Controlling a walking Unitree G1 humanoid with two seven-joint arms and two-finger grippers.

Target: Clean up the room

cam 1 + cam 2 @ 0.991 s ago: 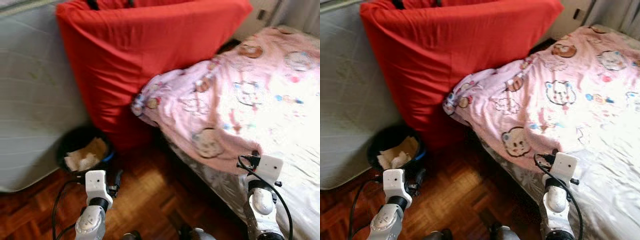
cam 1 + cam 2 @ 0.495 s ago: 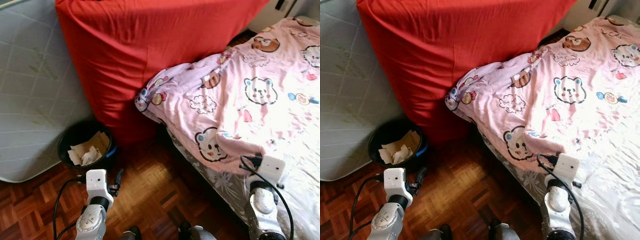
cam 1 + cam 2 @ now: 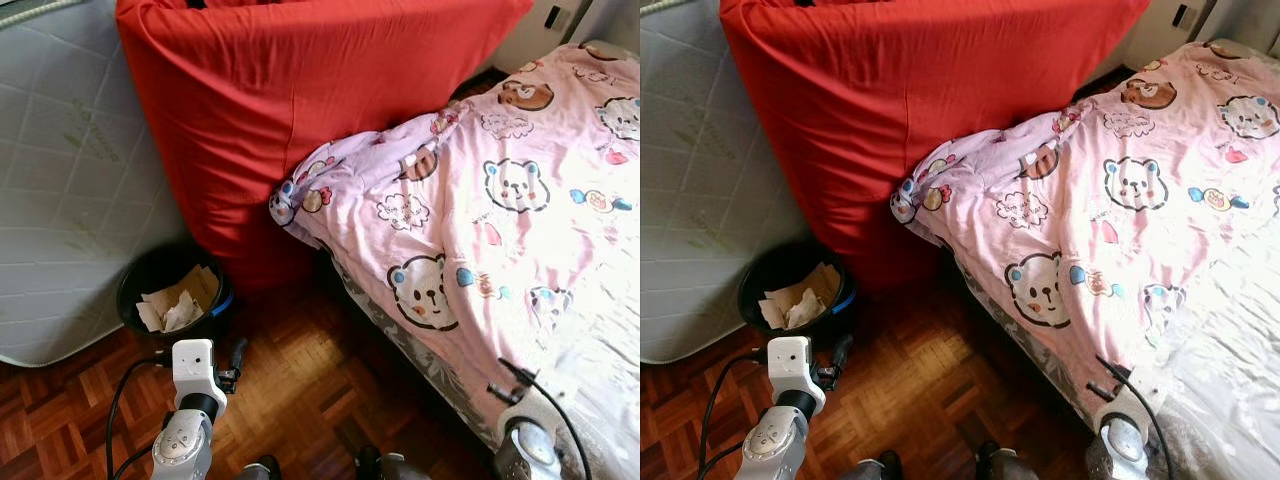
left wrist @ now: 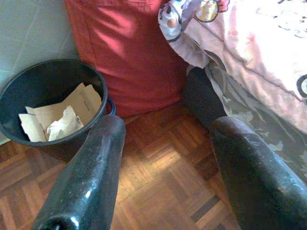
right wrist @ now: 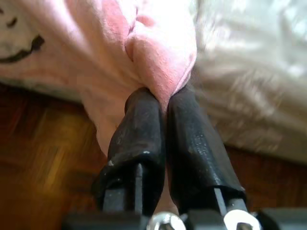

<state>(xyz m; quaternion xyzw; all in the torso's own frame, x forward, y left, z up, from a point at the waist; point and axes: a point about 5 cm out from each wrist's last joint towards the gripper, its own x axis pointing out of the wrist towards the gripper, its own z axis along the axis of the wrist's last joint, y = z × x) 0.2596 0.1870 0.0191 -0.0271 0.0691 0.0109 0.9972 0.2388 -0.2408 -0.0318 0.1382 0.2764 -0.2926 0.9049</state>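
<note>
A pink blanket [image 3: 480,200] printed with bears lies over the bed on the right, one corner bunched against a big red cushion [image 3: 300,100]. My right gripper [image 5: 165,98] is shut on a fold of the blanket's near edge [image 5: 160,52], low by the bed's side above the wooden floor. Its arm [image 3: 525,452] shows at the bottom right, above the cloth. My left gripper [image 4: 168,127] hangs open and empty over the parquet, close to a black bin [image 4: 48,103].
The bin [image 3: 170,290] holds crumpled paper and stands where the red cushion meets a pale quilted mattress [image 3: 60,200] leaning on the left. A white sheet [image 3: 1230,340] covers the near part of the bed. Parquet floor [image 3: 290,390] lies between bin and bed.
My right gripper has drawn back toward me and down, pulling the blanket's edge further along the bed. The left arm has stayed put. The camera shifted slightly.
</note>
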